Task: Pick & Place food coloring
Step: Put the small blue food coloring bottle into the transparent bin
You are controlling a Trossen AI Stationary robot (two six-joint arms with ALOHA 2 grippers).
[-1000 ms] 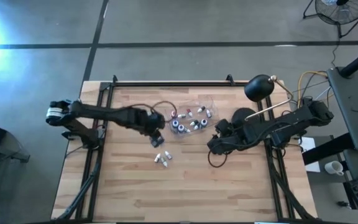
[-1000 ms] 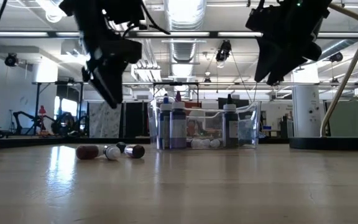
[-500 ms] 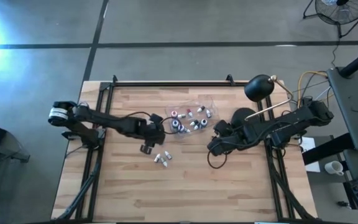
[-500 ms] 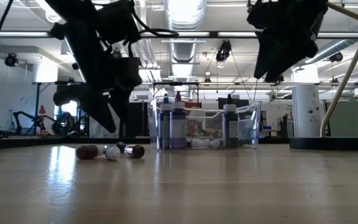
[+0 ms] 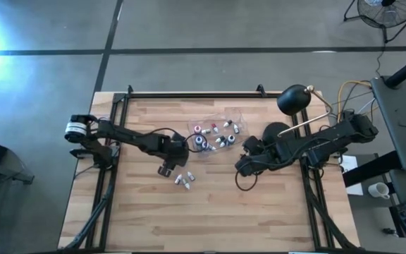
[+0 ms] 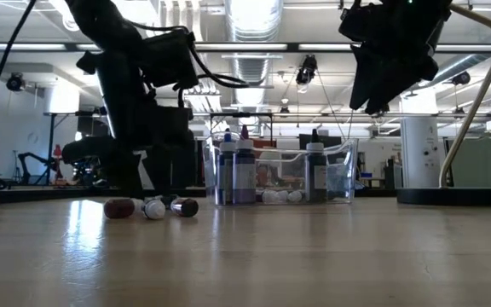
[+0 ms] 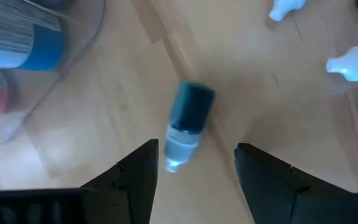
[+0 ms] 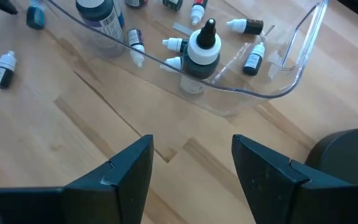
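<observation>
Most bottles (image 5: 216,135) already sat in the clear tub (image 5: 237,116) near the bench's (image 5: 259,212) far edge, some upright, some lying; four loose bottles (image 5: 184,179) remained on the bare wood just beside the tub, toward the bench centre. Left claw (image 7: 194,163) was low over one dark-capped bottle (image 7: 187,122) lying on its side, jaws open and straddling it, nothing gripped yet. Right claw (image 8: 191,158) hung open and empty above the bench beside the tub's right side, waiting. Judged: largely done; the loose bottles left to move.
</observation>
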